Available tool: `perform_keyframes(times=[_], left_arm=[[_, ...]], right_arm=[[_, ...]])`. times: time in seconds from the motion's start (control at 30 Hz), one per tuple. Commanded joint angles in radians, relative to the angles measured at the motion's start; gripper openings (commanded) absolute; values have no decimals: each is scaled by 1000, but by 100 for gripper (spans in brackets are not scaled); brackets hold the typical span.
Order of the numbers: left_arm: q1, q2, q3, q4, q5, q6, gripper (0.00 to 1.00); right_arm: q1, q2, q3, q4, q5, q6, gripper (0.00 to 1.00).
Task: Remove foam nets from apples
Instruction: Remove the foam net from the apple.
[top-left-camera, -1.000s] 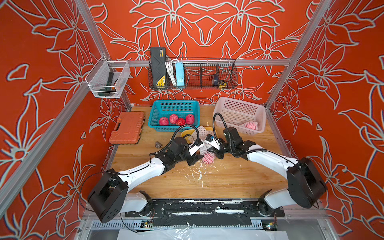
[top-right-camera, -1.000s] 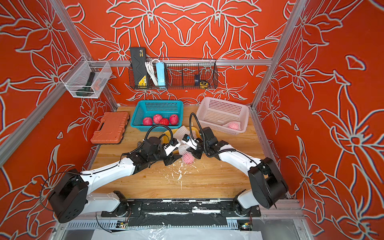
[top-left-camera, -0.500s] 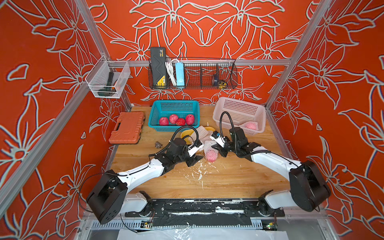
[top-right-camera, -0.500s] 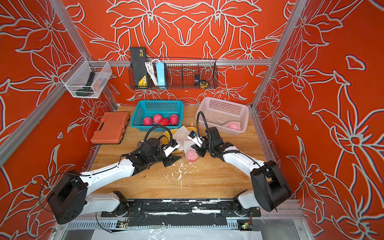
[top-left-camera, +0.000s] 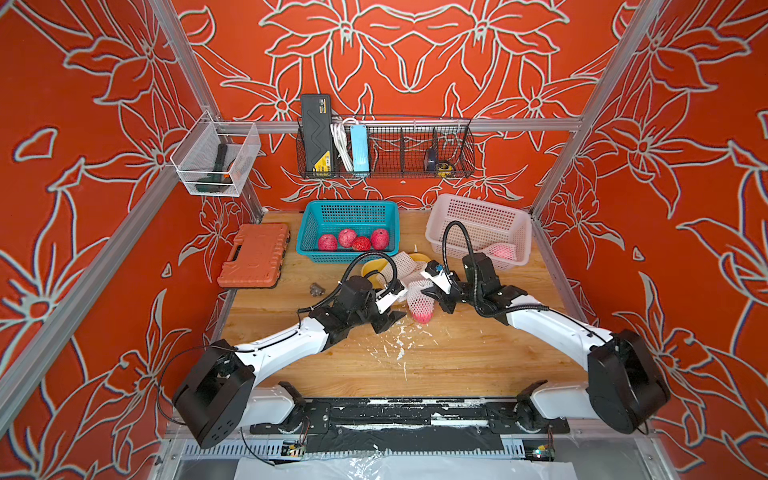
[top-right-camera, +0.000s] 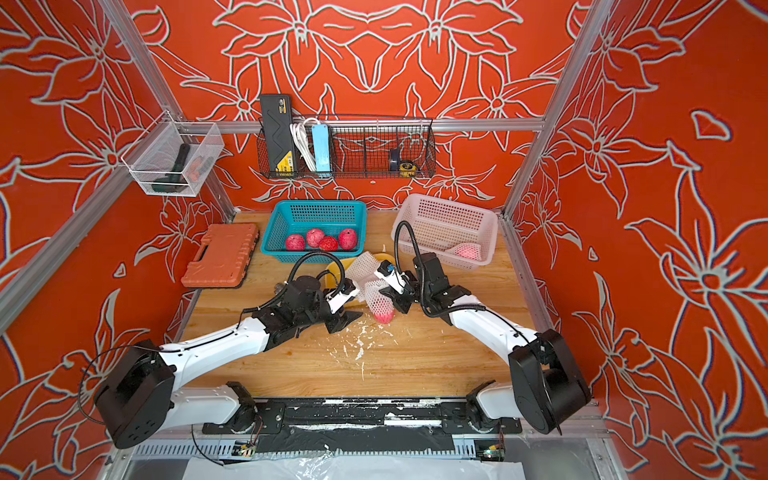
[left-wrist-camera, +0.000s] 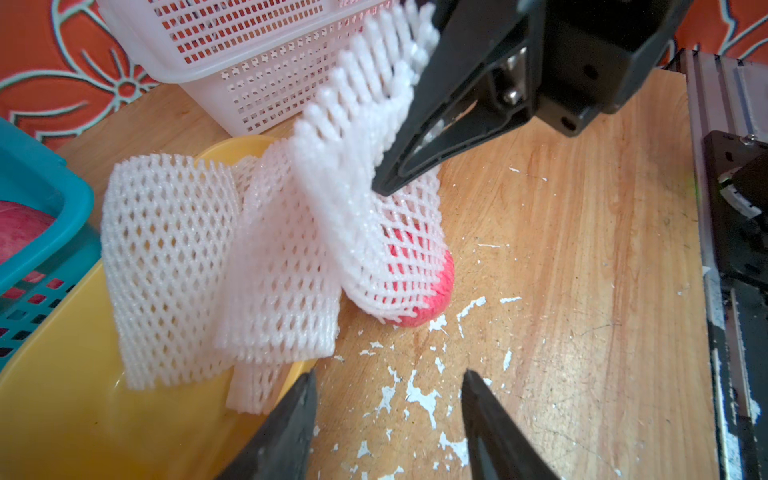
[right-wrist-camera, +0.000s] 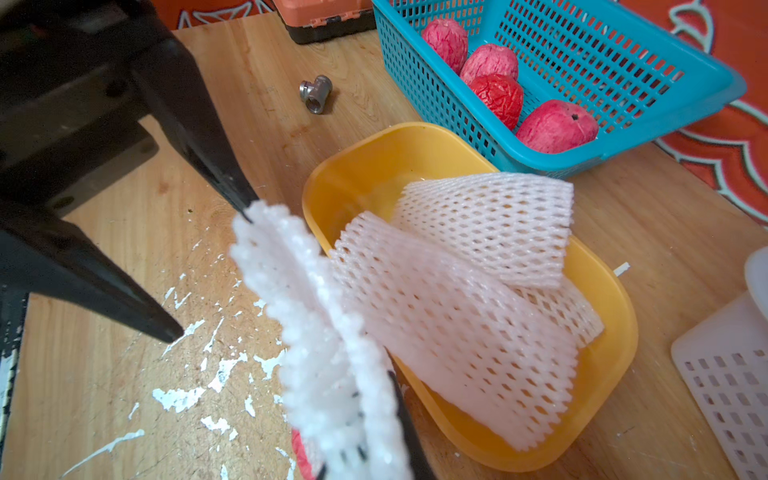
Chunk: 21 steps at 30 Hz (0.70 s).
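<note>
Right end effector (top-left-camera: 432, 294) is clamped shut on the upper end of a foam net (top-left-camera: 417, 293), pulling it into a stretched tube above the tabletop (top-left-camera: 457, 365). The left wrist view shows the closed tips (left-wrist-camera: 384, 187) biting the mesh. The apple (left-wrist-camera: 428, 307) sits in the net's lower end with its red bottom poking out of the open mouth, and it looks to be touching the wood.

Left end effector (top-left-camera: 390, 322) is just beside that apple on the near-left, jaws apart, gripping nothing. Both fingers (left-wrist-camera: 291, 432) are bare, with a clear gap between them. The right wrist view shows the same spread tips (right-wrist-camera: 212, 270) over the tabletop.

Yellow tray (right-wrist-camera: 374, 137) sits just behind the two end effectors. It holds loose nets (right-wrist-camera: 490, 224), flattened and overlapping, one hanging over the rim.

Teal basket (top-left-camera: 349, 216) is at the back centre with four bare apples (top-left-camera: 353, 241) in a row along its front wall. White basket (top-left-camera: 478, 203) is at the back right and holds one netted apple (top-left-camera: 503, 251) in its front right corner.

White scuffs (top-left-camera: 395, 340) are scattered on the wood in front of the held apple. Orange case (top-left-camera: 253, 253) lies closed at the back left. A small metal fitting (right-wrist-camera: 316, 93) lies on the tabletop between the case and the tray.
</note>
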Motion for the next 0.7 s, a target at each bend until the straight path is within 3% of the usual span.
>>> perform_keyframes(times=[0.0,0.4,0.67], left_arm=[[-1,5,-5,7,20,12,55],[1,-14,5,-4,-21,26,56],[56,-78,2,-20,-18,5,56]], right_arm=[[-27,-8,-24,47,-9,42,8],[-46,-81,-46,77,-129,31,9],[-45,-121,-39,14,-149,14,9]])
